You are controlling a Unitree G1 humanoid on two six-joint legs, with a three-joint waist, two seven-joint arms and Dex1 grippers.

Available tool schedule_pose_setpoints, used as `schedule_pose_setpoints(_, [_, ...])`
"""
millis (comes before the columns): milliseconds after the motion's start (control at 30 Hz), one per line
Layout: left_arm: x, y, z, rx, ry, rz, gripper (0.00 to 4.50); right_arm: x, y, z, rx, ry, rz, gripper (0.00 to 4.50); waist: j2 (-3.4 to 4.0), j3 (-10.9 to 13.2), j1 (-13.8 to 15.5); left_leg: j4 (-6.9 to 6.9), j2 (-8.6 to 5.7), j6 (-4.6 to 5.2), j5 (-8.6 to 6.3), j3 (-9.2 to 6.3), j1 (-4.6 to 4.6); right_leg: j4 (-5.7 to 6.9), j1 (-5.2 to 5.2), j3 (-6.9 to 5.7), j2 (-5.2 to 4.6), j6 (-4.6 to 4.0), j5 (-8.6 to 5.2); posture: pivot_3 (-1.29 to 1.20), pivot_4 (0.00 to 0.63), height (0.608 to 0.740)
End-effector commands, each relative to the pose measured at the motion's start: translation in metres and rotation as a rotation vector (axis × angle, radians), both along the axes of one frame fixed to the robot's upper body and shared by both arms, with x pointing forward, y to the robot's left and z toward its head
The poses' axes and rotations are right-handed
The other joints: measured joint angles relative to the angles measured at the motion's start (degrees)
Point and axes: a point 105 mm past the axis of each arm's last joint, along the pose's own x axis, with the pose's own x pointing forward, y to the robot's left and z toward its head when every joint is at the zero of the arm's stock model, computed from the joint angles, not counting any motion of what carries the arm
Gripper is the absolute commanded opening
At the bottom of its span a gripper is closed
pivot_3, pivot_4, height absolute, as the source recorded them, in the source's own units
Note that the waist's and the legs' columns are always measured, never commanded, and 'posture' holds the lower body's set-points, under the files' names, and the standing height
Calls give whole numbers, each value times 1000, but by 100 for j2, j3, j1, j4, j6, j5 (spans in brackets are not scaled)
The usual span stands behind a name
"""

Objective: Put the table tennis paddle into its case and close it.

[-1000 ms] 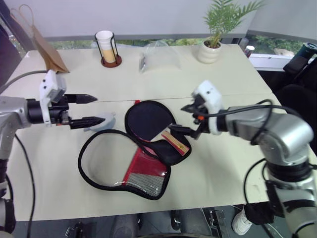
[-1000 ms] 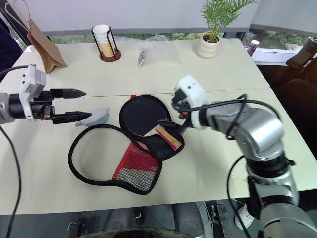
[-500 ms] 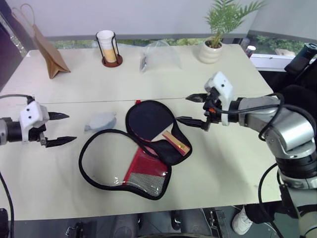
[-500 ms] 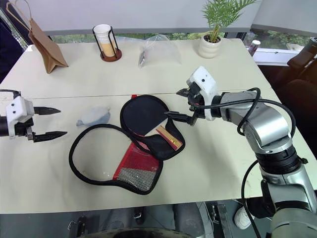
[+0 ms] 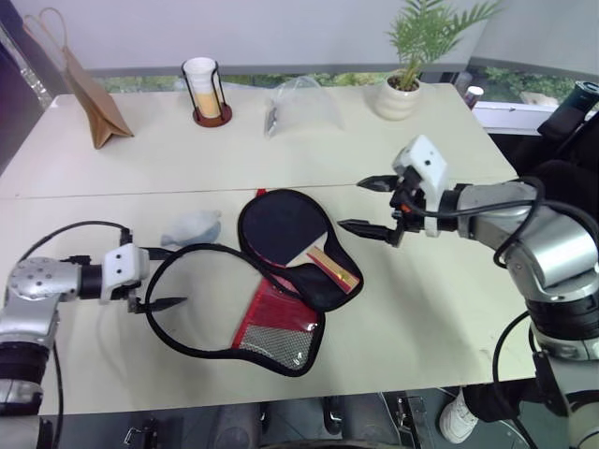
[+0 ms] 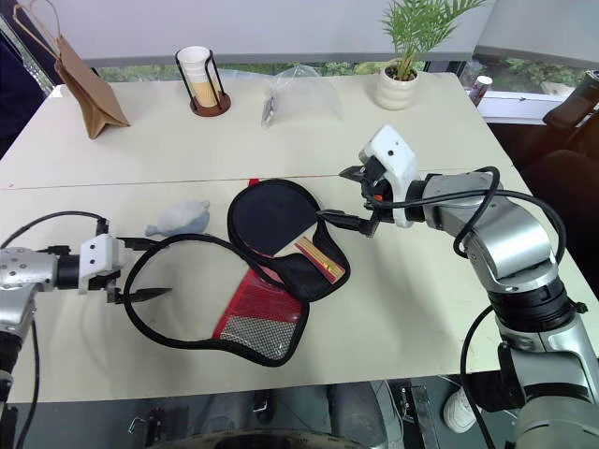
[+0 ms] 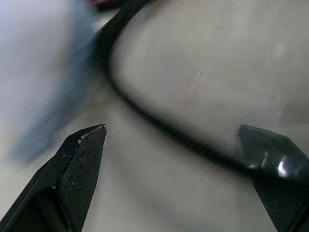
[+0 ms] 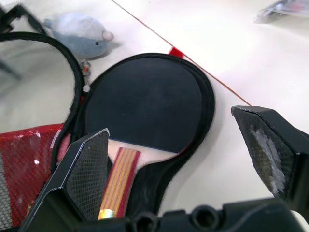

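The table tennis paddle (image 5: 281,227) lies in one half of the open case (image 5: 323,290), black blade toward the far side. Its tan-and-red handle (image 5: 334,268) points to the front right. The case's other half, with its red panel and mesh window (image 5: 273,327), lies folded out toward the front. Its black piped rim (image 5: 161,313) loops to the left. My left gripper (image 5: 167,278) is open low over the table, and the rim (image 7: 145,118) runs between its fingertips. My right gripper (image 5: 360,204) hovers open just right of the blade (image 8: 145,104), holding nothing.
A small grey plush toy (image 5: 192,226) lies just left of the case. Along the far side stand a brown paper bag (image 5: 94,103), a cup in a wire holder (image 5: 203,89), a clear plastic bag (image 5: 304,105) and a potted plant (image 5: 402,89).
My left gripper has dropped from above the plush toy to the table and now straddles the case's rim. The right gripper drew back a little from the handle and stays open.
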Motion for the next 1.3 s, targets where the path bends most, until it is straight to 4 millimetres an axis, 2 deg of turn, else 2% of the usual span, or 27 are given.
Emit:
schedule_pose_setpoints(33, [-7, -30, 22, -132, 15, -72, 4500, -3, -6, 13, 1, -60, -22, 4435, -1, 0, -3, 0, 0, 0, 0, -1, 0, 0, 1, 0, 0, 0, 0, 0, 150, 740])
schedule_pose_setpoints(233, [-5, -63, 38, -281, 70, -73, 4500, -1, -13, 17, -3, -73, -56, 4435, -1, 0, 2, 3, 0, 0, 0, -5, 10, 3, 11, 0, 2, 0, 0, 0, 150, 740])
schedule_pose_setpoints(400, [16, -91, 55, -420, 73, -51, 4500, 4, -43, 36, -16, -95, -148, 4435, 1, 1, 95, 18, -6, 0, 0, -12, 10, 1, 25, -1, 3, 2, 0, 0, 150, 740])
schedule_pose_setpoints(667, [46, -99, 74, -597, 101, 59, 4500, 3, -63, 37, -54, -100, -220, 4435, 0, 1, 90, 26, -4, 3, -1, -16, 13, 1, 29, -1, 9, 14, 7, 0, 150, 740])
schedule_pose_setpoints(767, [51, -100, 74, -624, 112, 90, 4500, 3, -68, 37, -57, -94, -234, 4435, 0, 1, 83, 27, -4, 3, -1, -16, 12, 1, 29, 0, 9, 16, 8, 0, 150, 740])
schedule_pose_setpoints(900, [52, -111, 67, -602, 111, 81, 4500, 6, -82, 35, -89, -93, -270, 4435, 0, 1, 96, 27, -4, 3, -1, -16, 12, 1, 30, -1, 10, 17, 8, 0, 150, 740])
schedule_pose_setpoints(1067, [58, -124, 62, -572, 91, 101, 4500, 4, -96, 18, -67, 35, -244, 4435, -1, 1, 125, 36, -4, 4, -2, -18, 12, -1, 36, -1, 10, 13, 7, 0, 150, 740])
schedule_pose_setpoints(1133, [59, -124, 66, -578, 88, 105, 4500, -2, -91, 12, -30, 105, -187, 4435, -1, 1, 123, 40, -4, 7, -3, -19, 11, -2, 38, -1, 10, 12, 6, 0, 150, 740])
schedule_pose_setpoints(1300, [53, -111, 86, -599, 92, 86, 4500, 0, -75, -28, 36, 356, -110, 4435, -1, 1, 53, 41, -1, 7, -4, -25, 13, 1, 38, -1, 15, 13, 7, 0, 150, 740])
